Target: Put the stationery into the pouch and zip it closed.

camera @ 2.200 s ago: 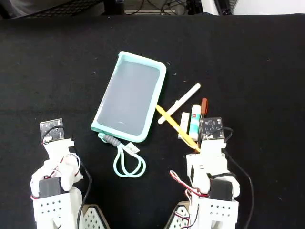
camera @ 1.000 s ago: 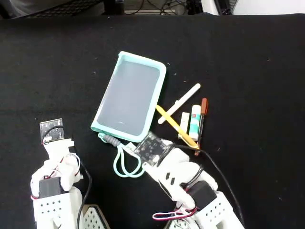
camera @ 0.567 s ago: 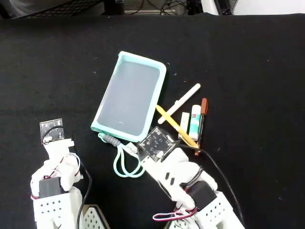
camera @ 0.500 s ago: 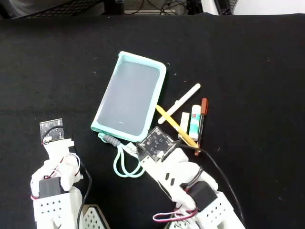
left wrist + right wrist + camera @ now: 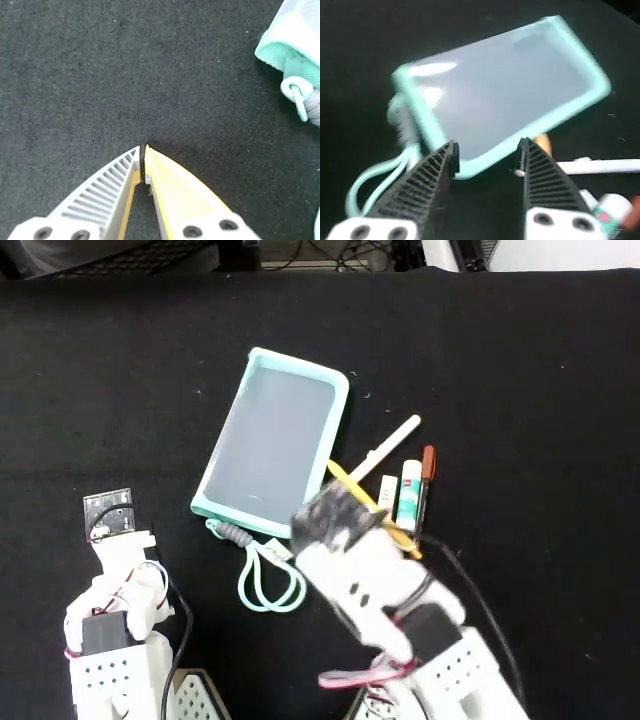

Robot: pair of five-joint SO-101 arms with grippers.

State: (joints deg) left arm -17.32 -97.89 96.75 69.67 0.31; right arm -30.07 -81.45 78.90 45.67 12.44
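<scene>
One pouch (image 5: 275,440), five stationery pieces (image 5: 408,490).
At the pouch edge the right hand (image 5: 487,150) is apart; left hand (image 5: 144,148) together.

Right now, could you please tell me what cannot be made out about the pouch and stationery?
High view: the right arm covers the near corner of the pouch and part of the yellow pencil.
Right wrist view: the pouch is blurred; its zip cannot be read.
Left wrist view: the edge cuts off all but one pouch corner.
</scene>
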